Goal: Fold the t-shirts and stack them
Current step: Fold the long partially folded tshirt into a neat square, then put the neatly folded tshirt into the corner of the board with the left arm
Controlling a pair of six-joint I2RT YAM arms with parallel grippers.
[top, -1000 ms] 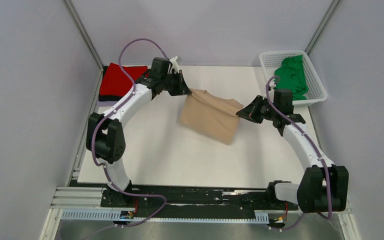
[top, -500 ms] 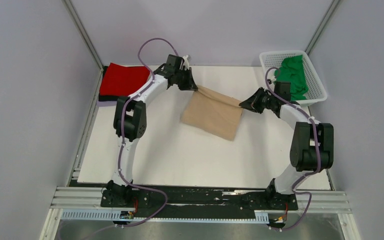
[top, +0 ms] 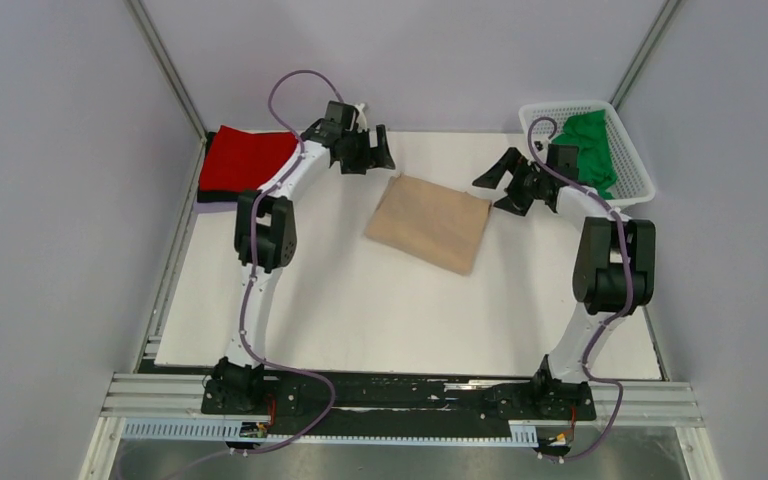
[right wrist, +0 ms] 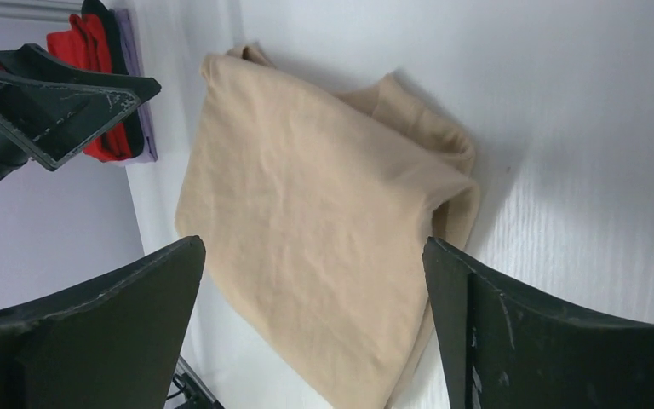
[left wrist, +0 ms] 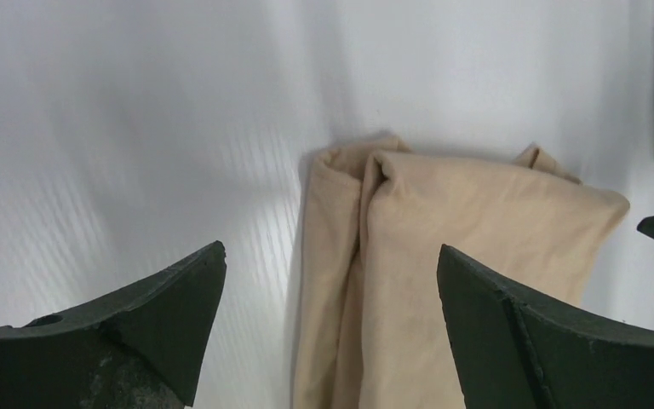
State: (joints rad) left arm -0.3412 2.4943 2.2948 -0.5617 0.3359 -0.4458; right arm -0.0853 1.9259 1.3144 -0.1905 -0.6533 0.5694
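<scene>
My left claw (top: 370, 157) and right claw (top: 505, 185) are hanging released and empty. The folded shirt (top: 430, 222) is lying flat between them, slightly toward me, its long axis running claw to claw. The stack (top: 250, 158) is lying beside the left claw, which I am judging the nearer one.

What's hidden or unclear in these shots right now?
1. Top view: layers beneath the red shirt, covered by it.
2. Top view: green clothes bunched in the basket, piece count unclear.
3. Left wrist view: the tan shirt, its near end cut by the bottom edge.
</scene>
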